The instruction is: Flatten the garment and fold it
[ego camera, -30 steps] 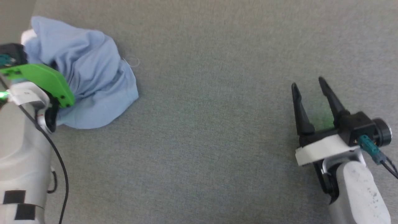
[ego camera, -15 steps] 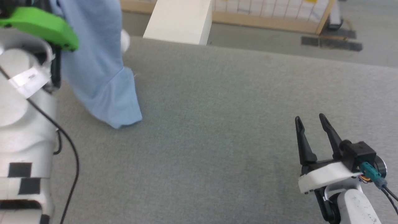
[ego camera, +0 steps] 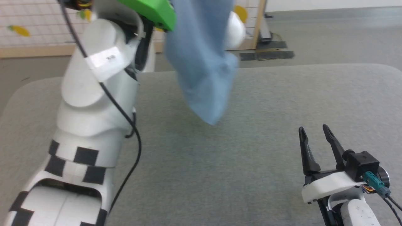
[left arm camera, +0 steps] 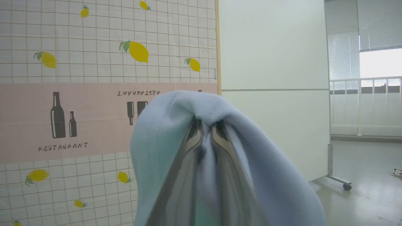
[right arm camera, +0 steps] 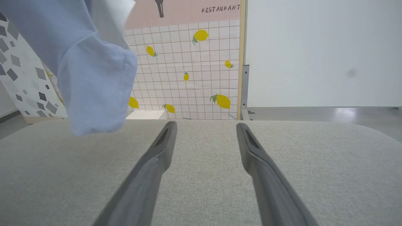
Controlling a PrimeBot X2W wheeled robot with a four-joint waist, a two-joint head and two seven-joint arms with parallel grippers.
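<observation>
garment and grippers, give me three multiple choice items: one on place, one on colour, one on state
1. Where is the garment?
A. spread flat on the table
B. hanging from the left gripper above the table
C. draped over the right gripper

2. What is the garment's main colour?
A. light blue
B. red
C. black

3. How is the right gripper?
A. shut on the garment
B. open and empty
C. shut on nothing

Answers:
1 B, the left wrist view shows that gripper clamped on the cloth, which hangs down over the table.
2 A, the cloth is pale blue in every view.
3 B, its fingers stand apart with bare table between them.
</observation>
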